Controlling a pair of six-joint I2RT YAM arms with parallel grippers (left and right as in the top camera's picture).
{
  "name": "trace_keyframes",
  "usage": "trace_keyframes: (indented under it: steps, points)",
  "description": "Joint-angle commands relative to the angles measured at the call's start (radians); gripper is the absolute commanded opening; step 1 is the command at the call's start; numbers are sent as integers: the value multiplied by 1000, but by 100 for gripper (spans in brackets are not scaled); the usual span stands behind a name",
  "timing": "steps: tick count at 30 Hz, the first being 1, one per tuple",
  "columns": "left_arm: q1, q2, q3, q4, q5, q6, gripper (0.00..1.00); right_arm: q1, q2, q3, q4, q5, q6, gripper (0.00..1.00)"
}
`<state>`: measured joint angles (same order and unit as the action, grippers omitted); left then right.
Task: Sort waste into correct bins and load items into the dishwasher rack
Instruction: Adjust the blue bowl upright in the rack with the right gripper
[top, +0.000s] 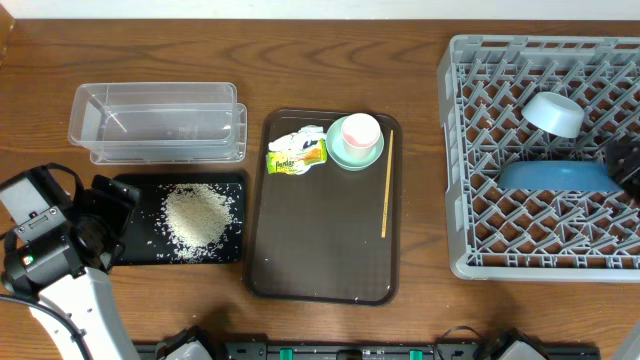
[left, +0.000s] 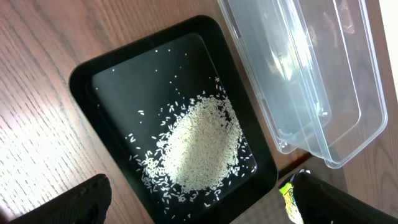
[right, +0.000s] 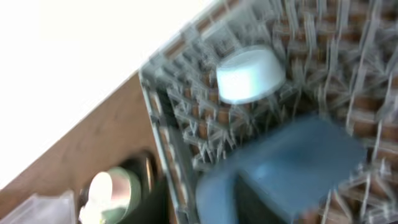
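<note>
Overhead, the rack (top: 452, 215) occupies the table's right side. Within it a light blue bowl (top: 555, 113) lies inverted and a blue plate (top: 555, 177) stands on edge beside it. The right gripper (top: 626, 165) is at the plate's right end, cut off by the frame edge. Its wrist view is blurred, but its fingers are slightly parted; whether they are closing cannot be told. Centre: a brown tray (top: 320, 250) carries the wrapper (top: 297, 152), a mint bowl (top: 345, 157) with the pink cup (top: 361, 131) in it, and a wooden stick (top: 386, 185). Left: the rice (top: 200, 215) lies heaped in the black tray (top: 228, 190), beside the clear tub (top: 155, 122). The left gripper (left: 199, 193) hangs above the black tray, fingers (left: 84, 199) spread wide, holding nothing.
</note>
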<state>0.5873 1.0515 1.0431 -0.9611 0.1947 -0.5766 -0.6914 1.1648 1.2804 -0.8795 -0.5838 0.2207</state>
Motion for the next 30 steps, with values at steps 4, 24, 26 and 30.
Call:
trace_keyframes:
  steps: [4,24,26,30]
  points:
    - [3,0,19,1,-13,-2,95,91,99,-14,75,6,26,1]
    - [3,0,19,1,-13,-2,95,175,198,-13,-240,307,-1,1]
    - [3,0,19,1,-13,-2,95,175,187,-13,-257,307,0,1]
    - [3,0,19,1,-13,-2,95,176,140,-13,-282,306,0,1]
